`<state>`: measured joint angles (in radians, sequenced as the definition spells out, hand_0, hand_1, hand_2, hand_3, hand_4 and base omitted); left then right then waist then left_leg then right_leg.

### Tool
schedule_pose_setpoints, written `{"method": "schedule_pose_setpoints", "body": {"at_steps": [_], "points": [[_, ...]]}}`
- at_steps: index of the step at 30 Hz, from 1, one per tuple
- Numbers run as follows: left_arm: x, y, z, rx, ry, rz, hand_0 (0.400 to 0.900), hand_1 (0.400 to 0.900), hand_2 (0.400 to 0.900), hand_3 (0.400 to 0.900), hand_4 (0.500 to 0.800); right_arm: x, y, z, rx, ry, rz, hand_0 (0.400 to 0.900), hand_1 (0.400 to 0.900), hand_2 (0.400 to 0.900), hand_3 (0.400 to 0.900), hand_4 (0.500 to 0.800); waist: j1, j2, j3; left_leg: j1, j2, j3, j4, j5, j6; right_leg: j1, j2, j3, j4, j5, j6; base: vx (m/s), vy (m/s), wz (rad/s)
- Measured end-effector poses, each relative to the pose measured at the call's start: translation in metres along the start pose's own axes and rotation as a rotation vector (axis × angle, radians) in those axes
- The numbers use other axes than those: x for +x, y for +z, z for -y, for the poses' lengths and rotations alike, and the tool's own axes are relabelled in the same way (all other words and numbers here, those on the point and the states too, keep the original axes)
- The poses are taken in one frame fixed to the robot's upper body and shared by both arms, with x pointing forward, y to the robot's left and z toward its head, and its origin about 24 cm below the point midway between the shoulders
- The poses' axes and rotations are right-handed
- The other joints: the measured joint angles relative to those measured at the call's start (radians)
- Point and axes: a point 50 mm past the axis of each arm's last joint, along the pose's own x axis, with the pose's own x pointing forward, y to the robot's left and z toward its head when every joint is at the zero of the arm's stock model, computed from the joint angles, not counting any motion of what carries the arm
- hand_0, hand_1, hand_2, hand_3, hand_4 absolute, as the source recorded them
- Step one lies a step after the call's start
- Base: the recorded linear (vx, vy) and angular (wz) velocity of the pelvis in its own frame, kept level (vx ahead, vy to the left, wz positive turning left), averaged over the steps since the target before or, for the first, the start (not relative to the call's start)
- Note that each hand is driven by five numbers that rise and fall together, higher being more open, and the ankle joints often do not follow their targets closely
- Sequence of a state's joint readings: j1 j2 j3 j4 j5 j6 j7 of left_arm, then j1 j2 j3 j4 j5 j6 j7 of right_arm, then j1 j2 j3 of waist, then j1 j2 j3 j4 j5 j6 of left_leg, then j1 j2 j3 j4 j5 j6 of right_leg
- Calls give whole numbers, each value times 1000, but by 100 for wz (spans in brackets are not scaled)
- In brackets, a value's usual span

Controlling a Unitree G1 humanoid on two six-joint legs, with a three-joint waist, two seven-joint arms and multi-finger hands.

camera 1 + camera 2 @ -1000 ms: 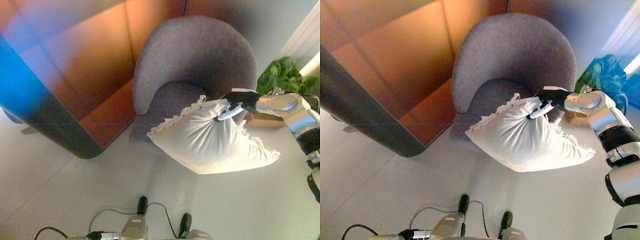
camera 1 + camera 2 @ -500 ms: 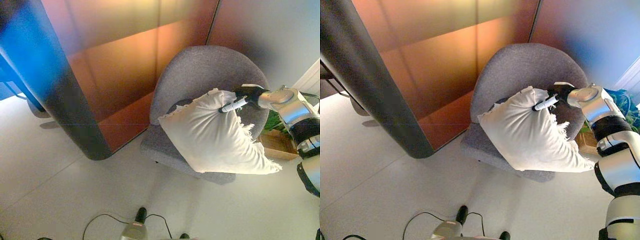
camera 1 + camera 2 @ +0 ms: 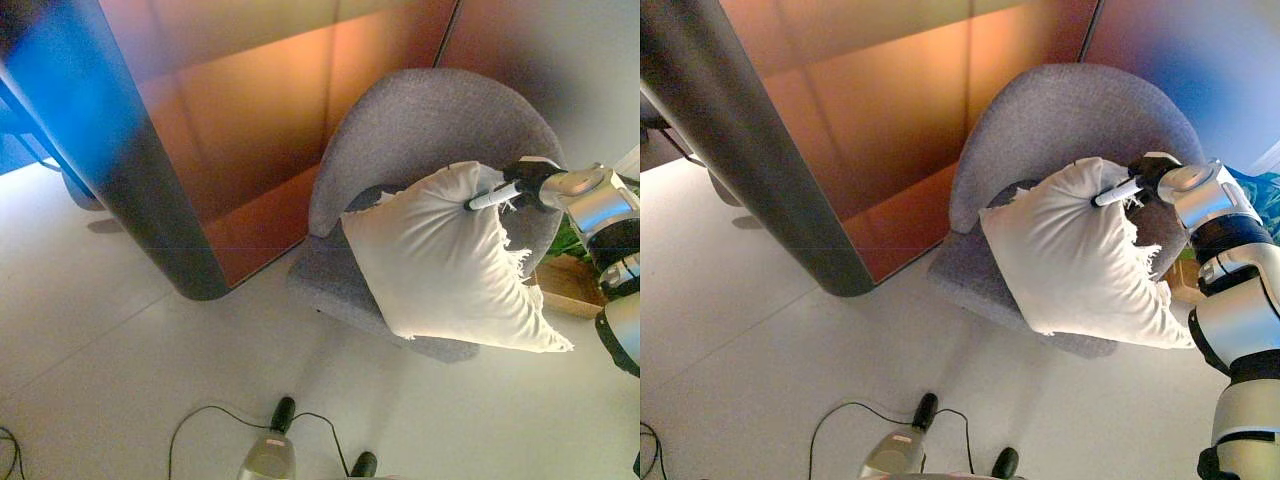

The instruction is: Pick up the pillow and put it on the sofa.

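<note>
While the right robot hand [image 3: 522, 186] pinches its corner, the pillow [image 3: 445, 260] (white) overlaps the sofa [image 3: 420, 130].

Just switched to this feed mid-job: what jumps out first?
A big white pillow hangs over the seat of a grey round-backed sofa chair, filling the middle right of the view. The right hand pinches it by its top corner, coming in from the right edge. A curved dark panel with an orange-brown wall stands to the chair's left.
</note>
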<state>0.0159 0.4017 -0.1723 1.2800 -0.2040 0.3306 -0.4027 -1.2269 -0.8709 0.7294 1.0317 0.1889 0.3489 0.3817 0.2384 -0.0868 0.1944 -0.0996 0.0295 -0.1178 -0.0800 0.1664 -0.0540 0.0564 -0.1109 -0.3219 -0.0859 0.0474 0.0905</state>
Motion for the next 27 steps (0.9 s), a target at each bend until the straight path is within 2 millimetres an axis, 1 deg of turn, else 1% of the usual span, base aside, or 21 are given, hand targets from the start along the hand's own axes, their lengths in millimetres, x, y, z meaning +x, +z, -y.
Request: {"method": "schedule_pose_setpoints", "body": {"at_steps": [2,3,5,8,12,16,20,27], "points": [[-1,2,-1,2,2,6,900,900,900,900,800,-3,7,6,11,-15,13,400,400,400,400,500,0,-8,15,-7,0,0,0,0,0,-6,0,0,0,0,0,24,-12,3],[-1,4,-1,0,2,12,900,900,900,900,800,-4,9,10,23,-24,19,900,900,900,900,800,1,-11,26,-7,0,0,0,0,0,-6,0,0,0,0,0,18,3,4],[-1,6,-1,0,1,21,900,900,900,900,800,-7,13,17,46,-45,25,900,900,900,900,800,6,-16,41,-13,0,-1,0,0,0,-11,0,-1,0,0,0,16,9,4],[-2,10,-1,3,1,33,900,900,900,900,800,-10,10,27,70,-87,5,900,900,900,900,800,14,-17,46,-24,-3,-8,0,0,0,-17,-1,3,0,0,0,14,2,4],[-3,13,-3,10,6,48,900,900,900,900,800,-17,19,40,95,-122,23,900,900,900,900,800,15,-15,63,-25,-4,-11,0,1,-1,-17,-1,5,0,-2,0,0,0,0],[-6,14,-8,16,15,62,900,900,900,900,800,-28,26,59,122,-170,45,900,900,900,900,800,14,-15,65,-24,-3,-10,0,0,-1,-16,-1,6,-1,-2,0,-21,-10,-5],[-7,16,-10,25,15,78,900,900,900,900,800,-38,27,75,141,-215,57,900,900,900,900,800,14,-15,65,-22,-3,-8,0,0,-1,-16,-1,9,-1,-2,0,-29,-5,-4],[-8,19,-9,32,-4,91,900,900,900,900,800,-42,22,82,149,-232,49,900,900,900,900,800,12,-14,65,-21,-3,-4,0,0,-1,-17,-1,13,0,-1,0,-10,-3,-2]]}}
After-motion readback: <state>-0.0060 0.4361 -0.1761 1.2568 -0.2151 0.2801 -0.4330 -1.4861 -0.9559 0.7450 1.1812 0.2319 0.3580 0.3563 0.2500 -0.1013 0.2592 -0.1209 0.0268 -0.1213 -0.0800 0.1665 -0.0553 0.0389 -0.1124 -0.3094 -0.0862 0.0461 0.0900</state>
